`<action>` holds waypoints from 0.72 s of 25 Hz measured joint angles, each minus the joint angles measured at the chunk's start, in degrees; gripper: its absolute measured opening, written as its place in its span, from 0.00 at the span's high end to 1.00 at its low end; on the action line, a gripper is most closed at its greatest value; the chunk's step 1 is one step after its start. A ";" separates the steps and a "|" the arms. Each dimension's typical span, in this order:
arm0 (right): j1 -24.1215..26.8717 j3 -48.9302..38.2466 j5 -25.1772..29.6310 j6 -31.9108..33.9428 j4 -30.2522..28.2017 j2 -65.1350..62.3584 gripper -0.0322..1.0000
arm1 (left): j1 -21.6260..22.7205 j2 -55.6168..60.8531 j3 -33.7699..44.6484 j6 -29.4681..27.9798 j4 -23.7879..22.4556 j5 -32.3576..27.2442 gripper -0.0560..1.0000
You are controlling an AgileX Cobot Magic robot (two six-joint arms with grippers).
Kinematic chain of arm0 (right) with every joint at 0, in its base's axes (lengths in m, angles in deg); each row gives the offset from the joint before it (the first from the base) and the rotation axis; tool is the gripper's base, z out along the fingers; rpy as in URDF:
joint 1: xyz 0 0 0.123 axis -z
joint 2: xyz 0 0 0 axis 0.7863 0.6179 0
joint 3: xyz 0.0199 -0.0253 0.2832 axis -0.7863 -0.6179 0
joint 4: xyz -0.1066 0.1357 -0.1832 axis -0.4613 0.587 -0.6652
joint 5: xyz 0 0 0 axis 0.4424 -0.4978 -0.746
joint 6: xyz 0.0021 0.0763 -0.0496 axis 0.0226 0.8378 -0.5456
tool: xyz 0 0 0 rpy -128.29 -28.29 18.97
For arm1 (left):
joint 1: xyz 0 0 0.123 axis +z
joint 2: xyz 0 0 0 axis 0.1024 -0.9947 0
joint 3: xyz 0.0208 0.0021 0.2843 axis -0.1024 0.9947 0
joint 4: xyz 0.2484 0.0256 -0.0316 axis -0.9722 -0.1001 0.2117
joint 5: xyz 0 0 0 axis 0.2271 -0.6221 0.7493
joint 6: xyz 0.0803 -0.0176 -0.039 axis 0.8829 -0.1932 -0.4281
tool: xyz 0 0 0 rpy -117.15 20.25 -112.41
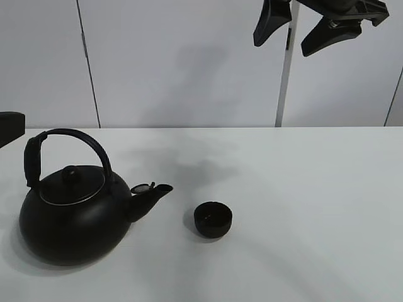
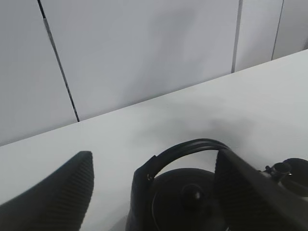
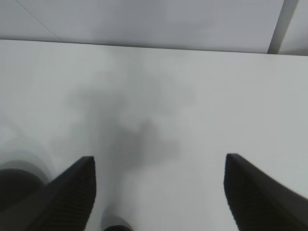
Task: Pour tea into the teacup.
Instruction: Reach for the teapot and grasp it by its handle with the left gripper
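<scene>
The big black kettle (image 1: 69, 217) with an arched handle stands at the left of the white table, its spout pointing right. The small black teacup (image 1: 213, 219) stands upright to the right of the spout, apart from it. My left gripper (image 2: 155, 155) is open and empty, above and to the left of the kettle (image 2: 187, 197), with the handle (image 2: 192, 145) showing between its fingers (image 2: 57, 192). My right gripper (image 1: 283, 44) is open and empty, high above the table's back right. In the right wrist view (image 3: 160, 160) the teacup's rim (image 3: 115, 227) barely shows.
The white table (image 1: 302, 189) is backed by a pale panelled wall (image 1: 189, 63). A dark part of the left arm (image 1: 9, 126) shows at the left edge, to the left of the kettle.
</scene>
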 joint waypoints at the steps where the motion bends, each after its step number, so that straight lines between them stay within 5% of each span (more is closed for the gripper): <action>1: 0.00 0.00 0.00 0.00 0.00 0.00 0.47 | 0.00 -0.08 0.00 0.42 0.69 0.00 0.46; 6: 0.00 0.00 0.11 0.00 0.00 0.00 0.47 | 0.00 -5.19 0.00 1.29 2.33 2.75 0.46; 13: 0.00 0.00 0.42 0.00 0.00 0.00 0.47 | 0.00 -20.11 0.00 1.36 4.29 18.82 0.46; 18: 0.00 0.00 3.03 0.00 0.00 0.00 0.47 | 0.00 -28.05 -0.52 1.31 4.86 19.72 0.46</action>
